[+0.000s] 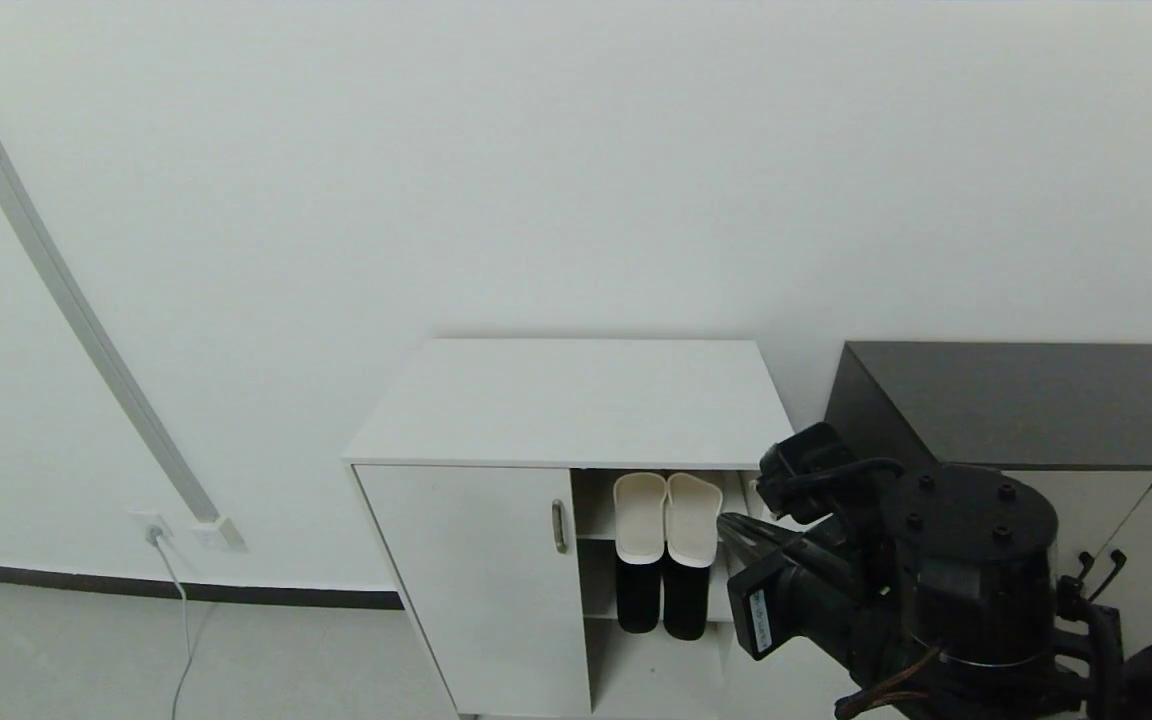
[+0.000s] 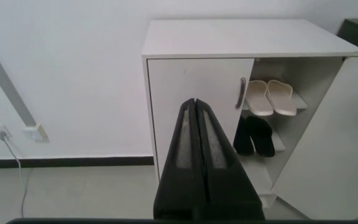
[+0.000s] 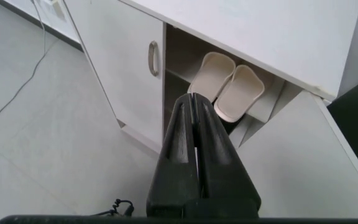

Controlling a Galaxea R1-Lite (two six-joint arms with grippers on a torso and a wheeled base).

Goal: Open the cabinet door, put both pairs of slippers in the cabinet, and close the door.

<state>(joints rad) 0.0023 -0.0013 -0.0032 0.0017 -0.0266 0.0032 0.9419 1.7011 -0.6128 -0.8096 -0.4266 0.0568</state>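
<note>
Where the pale wall meets the grey floor (image 1: pixel 136 650) stands a white laminate two-door cabinet (image 1: pixel 576 400) with a flat top. Its left door (image 1: pixel 476 580), which has a slim vertical metal handle (image 1: pixel 559 526), is shut; its right door (image 2: pixel 334 143) is swung wide open.

Contents: a pair of cream foam slippers (image 1: pixel 666 520) lies side by side on the upper shelf, and a pair of black slippers (image 1: pixel 661 598) lies side by side on the shelf directly beneath.

Surroundings: a dark grey low cabinet (image 1: pixel 1026 400) stands just beside the white one on the robot's right. Floor spreads in front and to the left. A wall socket (image 1: pixel 149 524) with a grey cable (image 1: pixel 186 610) sits well apart to the left, under a slanting white conduit (image 1: pixel 66 290).

Left gripper (image 2: pixel 195 104): fingers pressed together, holding nothing, back from the shut door and facing it.

Right gripper (image 3: pixel 192 98): fingers together, holding nothing, above and in front of the open compartment, apart from both pairs. The right arm (image 1: pixel 836 580) is in front of the open door's side.
</note>
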